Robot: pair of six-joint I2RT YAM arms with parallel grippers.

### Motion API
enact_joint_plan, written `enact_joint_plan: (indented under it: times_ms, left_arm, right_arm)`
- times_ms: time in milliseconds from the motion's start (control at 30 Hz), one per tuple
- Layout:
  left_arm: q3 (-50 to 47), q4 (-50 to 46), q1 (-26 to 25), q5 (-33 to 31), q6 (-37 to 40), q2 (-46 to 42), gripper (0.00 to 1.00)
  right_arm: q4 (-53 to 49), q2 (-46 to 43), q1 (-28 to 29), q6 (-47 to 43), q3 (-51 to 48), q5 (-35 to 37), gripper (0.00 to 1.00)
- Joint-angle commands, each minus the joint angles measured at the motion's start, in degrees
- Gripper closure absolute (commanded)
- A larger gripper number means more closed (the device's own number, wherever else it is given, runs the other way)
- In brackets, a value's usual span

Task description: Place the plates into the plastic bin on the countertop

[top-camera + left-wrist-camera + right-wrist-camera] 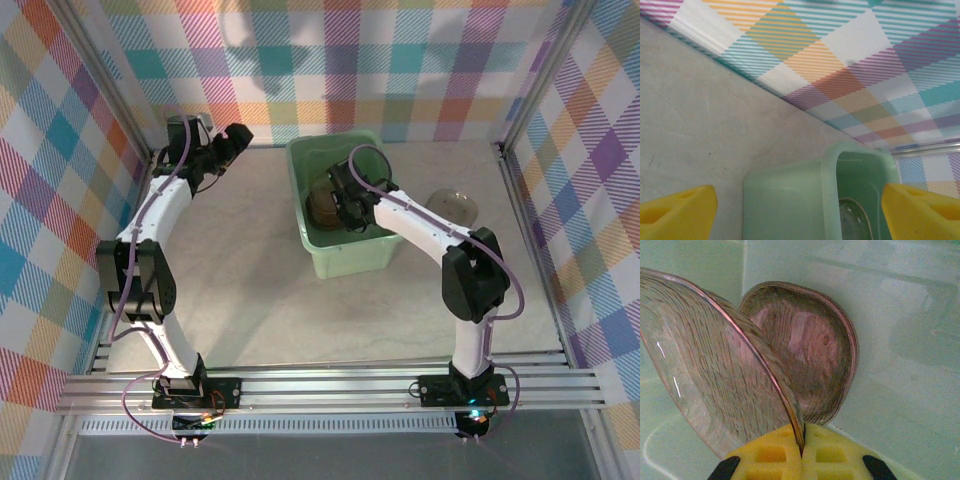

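Well left of the plastic bin [349, 262], up by the back-left corner of the plaid walls [60, 200]: left gripper [236, 140], raised off the countertop [250, 300] and pointed toward the bin. In the left wrist view, yellow fingers [677, 212] spread wide with nothing between them, left gripper [800, 200] facing the bin's outer wall [782, 200] and rolled rim, a plate [855, 220] partly visible low inside. Between that gripper and the bin's left rim: bare countertop [700, 115], wide and unobstructed, running forward to the arm bases as well.

Bin itself close up to the back wall, little room behind its far rim. Inside the bin, reached in over the right rim: right gripper [333, 205], low among the brown plates [320, 205]. In the right wrist view, right gripper [802, 452] pressed together on the rim of a held plate [715, 375], standing on edge, tilted, fanning out leftward. Just beyond it, a stack of plates [810, 345] lying flat on the bin's floor, edges nested. Held plate and stack touching or not: cannot tell. Right of the stack, open mint-green floor and wall, free room within the bin.

Right of the bin, apart from its right rim: lone plate [455, 205] flat on the countertop, between bin and right wall, open surface around it.
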Motion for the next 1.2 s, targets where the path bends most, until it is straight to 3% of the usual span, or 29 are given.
enact_joint_plan:
  times_ms: [0, 567, 1167]
  left_arm:
    - [3.15, 4.55, 0.53, 0.27, -1.47, 2.51, 0.15]
    - [1.81, 5.21, 0.66, 1.55, 1.88, 2.71, 0.14]
    - [0.44, 0.45, 0.62, 0.34, 4.57, 0.39, 0.13]
  right_arm:
    - [-3.67, 1.54, -0.85, 3.17, 4.12, -2.52, 1.00]
    - [-3.49, 9.60, -2.30, 4.98, 9.99, -7.28, 1.00]
    - [1.98, 13.64, -2.39, 5.07, 6.44, -10.28, 1.00]
